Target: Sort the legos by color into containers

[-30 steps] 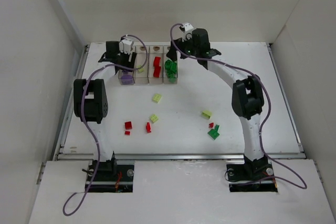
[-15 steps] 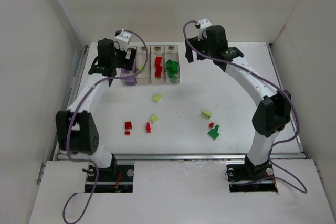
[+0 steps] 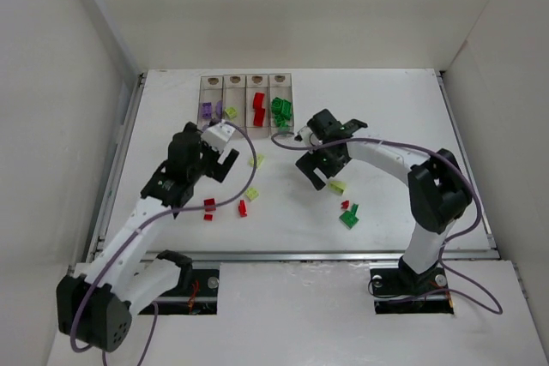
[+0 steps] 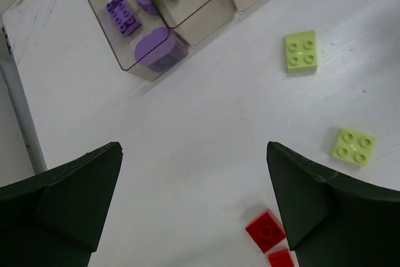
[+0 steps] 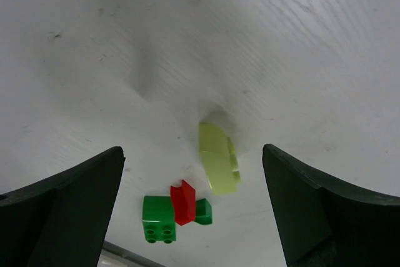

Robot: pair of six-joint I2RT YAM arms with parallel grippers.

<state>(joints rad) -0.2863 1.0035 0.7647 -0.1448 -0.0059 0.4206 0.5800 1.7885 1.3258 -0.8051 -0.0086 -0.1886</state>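
Note:
Four clear containers (image 3: 245,83) stand in a row at the back, holding purple (image 3: 208,110), yellow-green, red (image 3: 256,109) and green (image 3: 280,113) legos. Loose legos lie mid-table: yellow-green ones (image 3: 256,160) (image 3: 251,194) (image 3: 338,185), red ones (image 3: 209,204) (image 3: 243,207) (image 3: 345,205), and a green one (image 3: 349,217). My left gripper (image 3: 221,159) is open and empty above the table (image 4: 194,204), with red bricks (image 4: 265,230) by its right finger. My right gripper (image 3: 324,173) is open and empty (image 5: 194,204), with a yellow-green brick (image 5: 217,157), a red one (image 5: 184,202) and a green one (image 5: 158,218) between its fingers' line.
White walls enclose the table on the left, back and right. A metal rail (image 3: 292,254) runs along the near edge. The purple bin (image 4: 125,17) and two yellow-green bricks (image 4: 300,50) (image 4: 354,146) show in the left wrist view.
Both arms have drawn back from the containers toward the near side. The left gripper now hangs over the left loose bricks, the right gripper over the right-hand cluster.

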